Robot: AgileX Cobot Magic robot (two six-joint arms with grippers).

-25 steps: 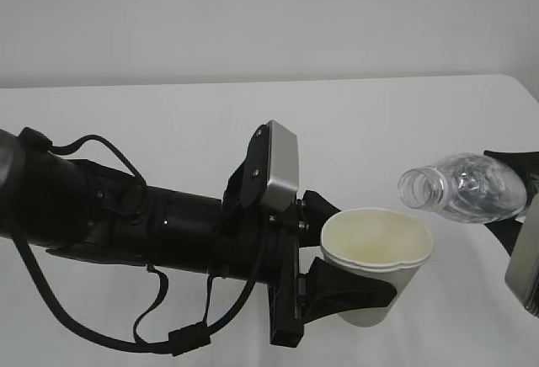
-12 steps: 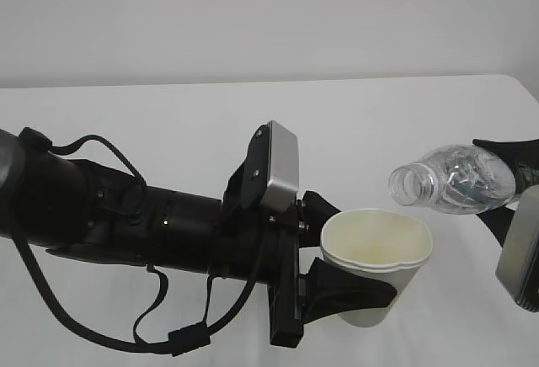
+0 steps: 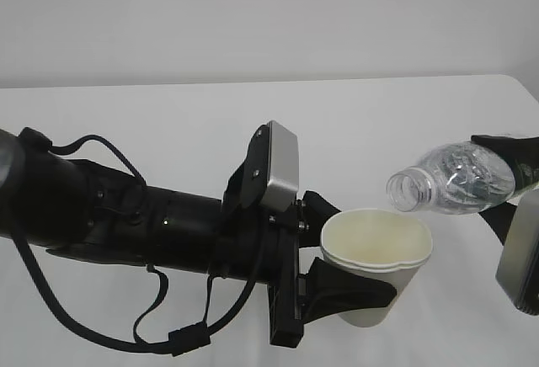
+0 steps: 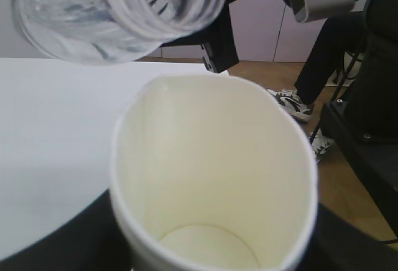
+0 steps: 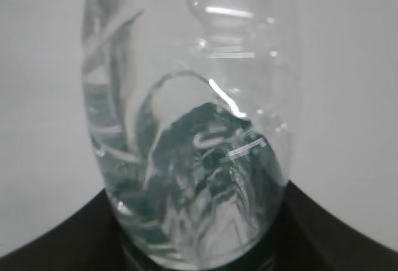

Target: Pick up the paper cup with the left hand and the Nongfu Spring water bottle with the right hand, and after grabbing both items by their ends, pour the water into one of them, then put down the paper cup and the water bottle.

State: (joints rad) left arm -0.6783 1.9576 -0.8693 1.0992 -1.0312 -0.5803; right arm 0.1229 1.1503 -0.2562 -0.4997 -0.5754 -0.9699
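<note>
bottle (image 3: 455,178) – mouth now lower, nearer cup (image 3: 376,262) | left gripper (image 3: 358,287) grips cup | right gripper (image 3: 515,183) – grips bottle

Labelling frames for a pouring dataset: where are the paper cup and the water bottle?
paper cup (image 3: 375,249), exterior view, pale inside wall below the rim.
water bottle (image 3: 459,183), exterior view, clear ribbed body behind the neck.

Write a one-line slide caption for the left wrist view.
Tilted water bottle mouth hovers above the dry-looking paper cup.
</note>
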